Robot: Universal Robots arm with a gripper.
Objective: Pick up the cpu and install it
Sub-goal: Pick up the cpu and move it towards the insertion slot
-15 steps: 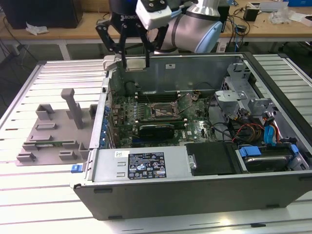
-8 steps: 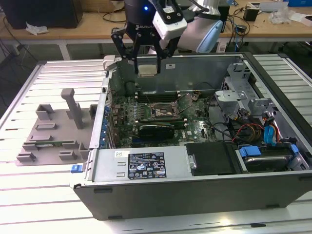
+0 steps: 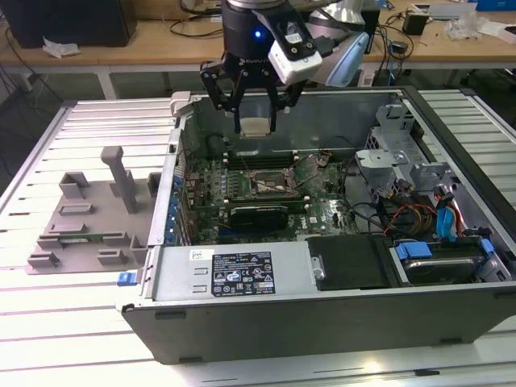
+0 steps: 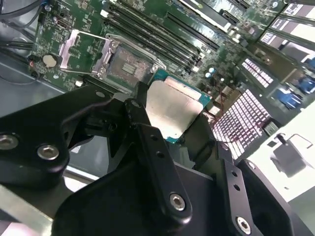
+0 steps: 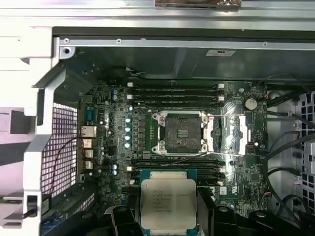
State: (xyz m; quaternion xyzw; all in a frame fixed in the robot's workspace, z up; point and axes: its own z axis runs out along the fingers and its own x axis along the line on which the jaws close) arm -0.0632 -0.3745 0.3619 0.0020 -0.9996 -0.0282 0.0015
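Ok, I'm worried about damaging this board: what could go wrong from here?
The gripper holds the cpu by its edges above the open case; a slip would drop it onto the motherboard. The socket lies uncovered, so a tilted or offset landing could harm its contacts. The opened retention frame beside it might snag the gripper.

Nothing is readable: faint print on the silvery-grey square cpu (image 5: 169,204); a black-and-white sticker (image 3: 242,274) on the six-o'clock wall of the grey metal case (image 3: 322,326).
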